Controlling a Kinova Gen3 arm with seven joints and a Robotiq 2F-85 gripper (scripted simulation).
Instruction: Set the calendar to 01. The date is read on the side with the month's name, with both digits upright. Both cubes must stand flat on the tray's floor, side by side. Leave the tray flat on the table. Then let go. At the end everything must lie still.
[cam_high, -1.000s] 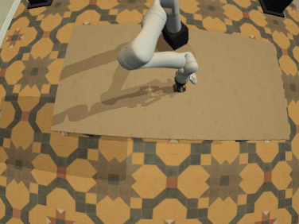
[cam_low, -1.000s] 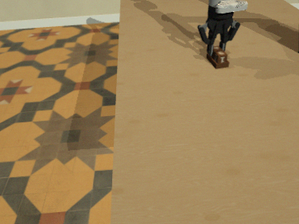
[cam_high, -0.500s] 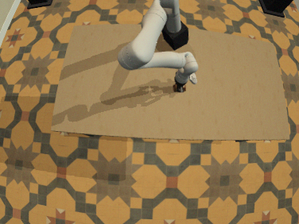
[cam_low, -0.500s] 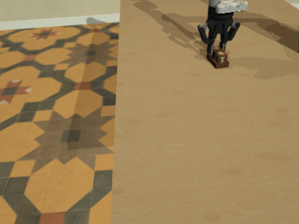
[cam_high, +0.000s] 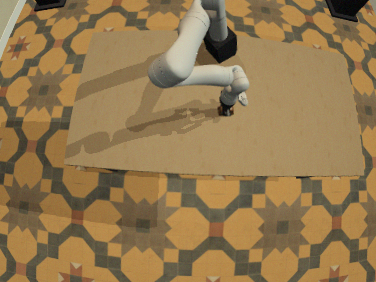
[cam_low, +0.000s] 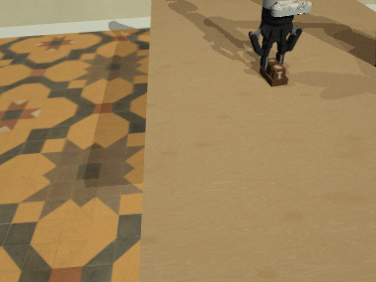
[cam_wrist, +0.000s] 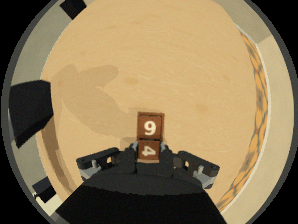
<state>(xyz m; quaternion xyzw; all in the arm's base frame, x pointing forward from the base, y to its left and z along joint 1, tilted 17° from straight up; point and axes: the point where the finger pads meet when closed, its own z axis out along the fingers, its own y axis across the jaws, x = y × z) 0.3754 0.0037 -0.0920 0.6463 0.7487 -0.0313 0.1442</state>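
Note:
Two small brown date cubes stand side by side in the brown tray. In the wrist view the nearer cube (cam_wrist: 148, 152) shows a 4 on top. The farther cube (cam_wrist: 150, 127) (cam_low: 279, 75) shows a 9 on top and a white 1-like mark on its side in the exterior view. My gripper (cam_high: 226, 111) (cam_low: 274, 63) (cam_wrist: 149, 146) reaches straight down and is shut on the cube with the 4. The cubes are down at table level. I cannot make out the month's name in any view.
The arm's black base (cam_high: 220, 46) stands at the back of the table. The table's left edge (cam_low: 147, 150) runs along the patterned tile floor (cam_high: 190, 230). Dark blocks (cam_wrist: 71, 6) stand beyond the table's far corners.

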